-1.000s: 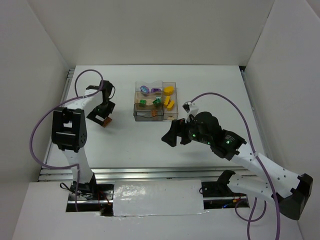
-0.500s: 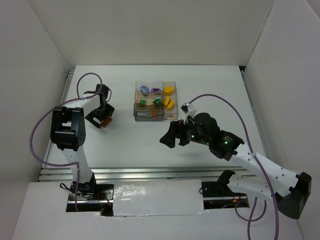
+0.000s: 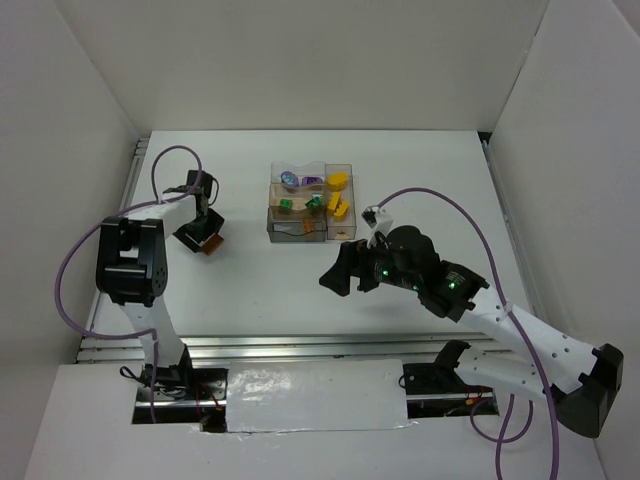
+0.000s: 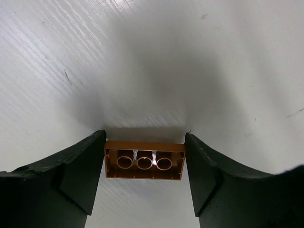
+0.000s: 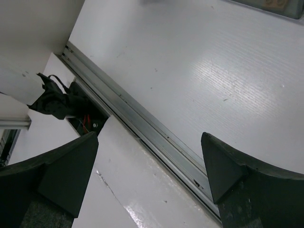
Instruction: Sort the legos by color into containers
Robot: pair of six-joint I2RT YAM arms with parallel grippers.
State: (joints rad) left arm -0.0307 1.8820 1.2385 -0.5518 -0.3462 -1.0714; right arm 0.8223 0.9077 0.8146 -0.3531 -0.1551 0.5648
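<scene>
**Left gripper [image 4: 144,142] pinching one orange-brown brick [image 4: 144,160]**

Largest in the top view: right gripper [image 3: 333,277], below and right of the containers [image 3: 296,237], well apart from them. Spread wide in its wrist view, nothing between the fingers [image 5: 66,166], both cut off by the bottom edge. Left gripper to the left of the containers, well apart, closed on the brick's short ends. Three round tubes counted on the brick's underside. Cannot tell whether the brick touches the table [image 4: 199,57]. Inside the containers: at least three yellow bricks [image 3: 339,181], two green bricks [image 3: 286,205], purple pieces [image 3: 290,180] in the far-left bin, too small to count surely. Number of bins hard to make out through the clear walls.
</scene>
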